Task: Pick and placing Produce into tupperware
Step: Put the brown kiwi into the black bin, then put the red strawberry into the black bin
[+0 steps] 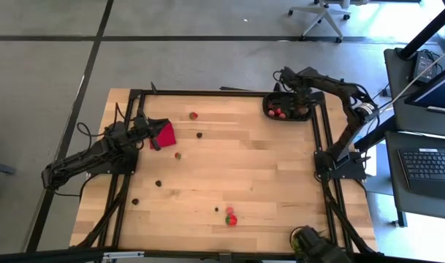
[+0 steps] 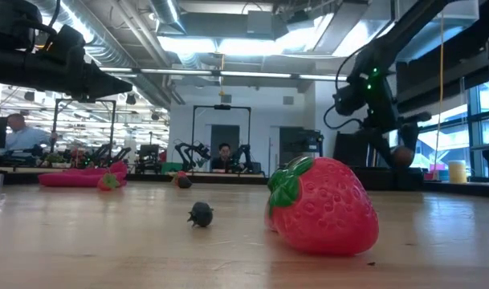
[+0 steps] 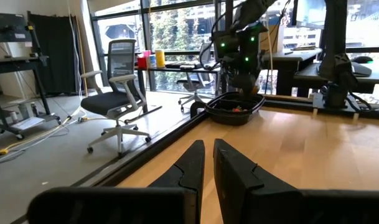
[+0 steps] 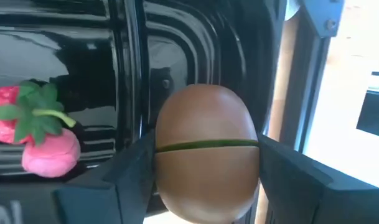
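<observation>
— How much produce is out on the pale wooden table?

— From above I count two red strawberry pieces lying apart, one near the far edge and one by the cloth, plus a bigger red strawberry with green leaves near the front, a smaller red bit just beside it. Four tiny dark round pieces are scattered too; one sits mid-table.

— And the container?

— One shallow black plastic tray with rounded corners, at the far right corner, its long axis running along the table's far edge. At least two red strawberries already lie inside.

— The right arm?

— The right gripper hangs over the tray, fingers clamped on the sides of one smooth brown egg-shaped lump, which stands with its long axis upright between them — a thin green seam crosses its middle.

— The left?

— The left gripper waits at the table's left edge over a flat red cloth, fingers nearly together, empty, pointing across toward the tray.
</observation>
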